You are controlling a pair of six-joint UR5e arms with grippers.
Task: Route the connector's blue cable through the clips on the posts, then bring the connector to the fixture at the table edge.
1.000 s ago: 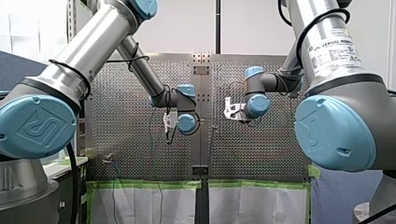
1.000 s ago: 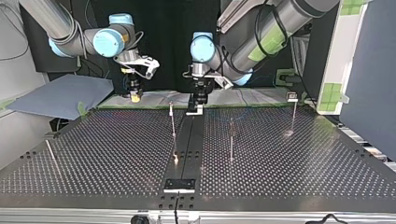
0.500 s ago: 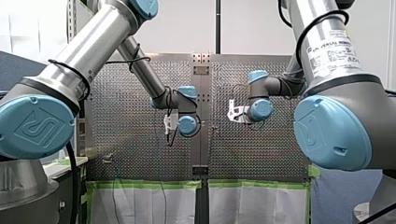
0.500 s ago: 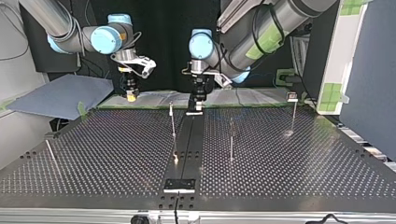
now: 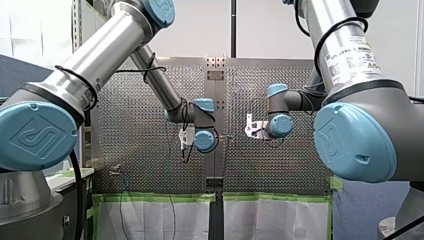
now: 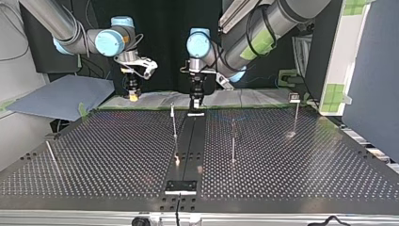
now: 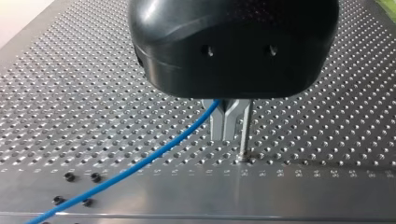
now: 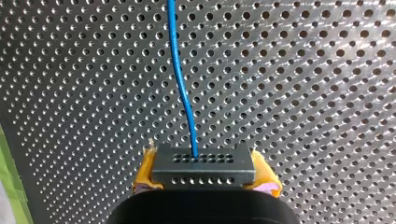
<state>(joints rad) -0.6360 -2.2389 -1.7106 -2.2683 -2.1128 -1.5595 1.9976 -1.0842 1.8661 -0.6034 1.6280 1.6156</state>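
My right gripper (image 8: 204, 181) has yellow pads (image 8: 145, 170) shut on the dark grey connector (image 8: 203, 164). The blue cable (image 8: 181, 84) leaves its face and runs away over the perforated table. In the top view this gripper (image 6: 134, 97) hangs at the far edge, left of centre. My left gripper (image 7: 225, 134) has its metal fingers (image 7: 217, 122) shut on the blue cable (image 7: 140, 163), close beside a thin post (image 7: 243, 135). In the top view it (image 6: 195, 102) hovers over the centre rail's far end. The black fixture plate (image 6: 180, 187) lies at the near edge.
Thin posts stand on the table in the top view: one left of the rail (image 6: 174, 121), one right of it (image 6: 233, 141), one at the far right (image 6: 296, 115), and a leaning one at the left (image 6: 51, 155). A blue-grey sheet (image 6: 61, 96) lies beyond the left corner.
In the front view both wrists have sunk lower and drifted slightly right. In the top view my left gripper has edged left and back over the rail's far end. Both grips are unchanged.
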